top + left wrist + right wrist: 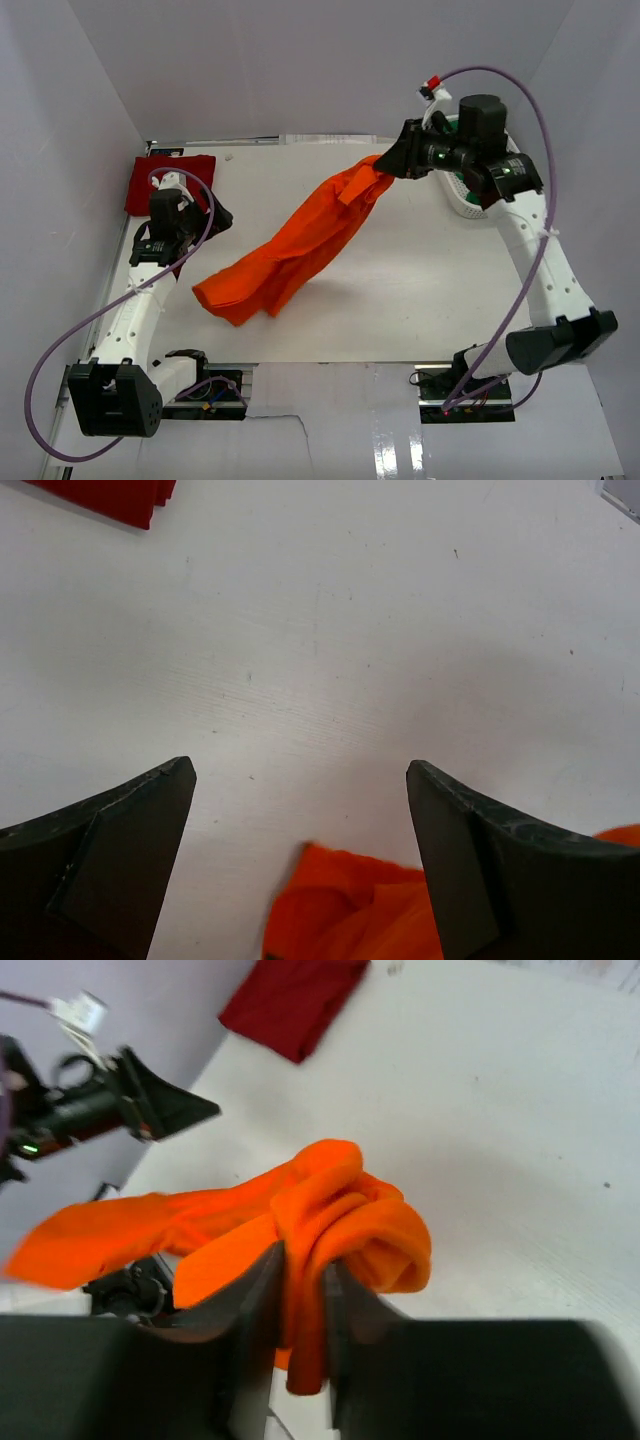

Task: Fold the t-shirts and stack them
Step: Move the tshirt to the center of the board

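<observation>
The bright orange t-shirt (290,245) hangs in a long bunched strip from my right gripper (392,165) out through the air toward centre left. The right gripper (305,1270) is shut on a fold of the orange shirt (340,1210), lifted above the back right of the table. The dark red t-shirt (168,182) lies folded at the back left corner and shows in the right wrist view (295,1000). My left gripper (218,218) is open and empty, just behind the orange shirt's lower end (350,905). The green shirt is mostly hidden behind the right arm.
A white mesh basket (468,200) stands at the right edge, partly behind the right arm. The white table (400,290) is walled by grey panels at back and sides. The left arm (90,1110) shows in the right wrist view.
</observation>
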Action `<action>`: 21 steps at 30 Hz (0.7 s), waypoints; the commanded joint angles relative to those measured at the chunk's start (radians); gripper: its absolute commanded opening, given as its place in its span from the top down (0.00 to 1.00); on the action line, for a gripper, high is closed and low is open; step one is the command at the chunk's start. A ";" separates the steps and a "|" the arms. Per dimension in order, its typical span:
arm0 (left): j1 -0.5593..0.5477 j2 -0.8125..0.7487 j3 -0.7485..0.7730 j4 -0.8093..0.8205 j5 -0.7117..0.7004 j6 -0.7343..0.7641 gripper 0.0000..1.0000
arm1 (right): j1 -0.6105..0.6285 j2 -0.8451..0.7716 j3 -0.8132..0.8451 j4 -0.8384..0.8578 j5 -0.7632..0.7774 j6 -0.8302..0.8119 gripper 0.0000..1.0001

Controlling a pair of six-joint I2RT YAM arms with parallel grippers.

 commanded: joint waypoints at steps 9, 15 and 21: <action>0.003 0.009 0.025 -0.002 0.001 0.013 0.02 | 0.078 0.161 -0.311 0.014 0.252 -0.031 0.10; 0.003 0.030 0.031 -0.005 0.006 0.010 0.02 | 0.243 0.097 -0.422 -0.065 0.394 -0.056 0.10; 0.003 0.042 0.033 -0.005 0.021 0.013 0.02 | 0.425 0.017 -0.578 -0.065 0.358 0.021 0.01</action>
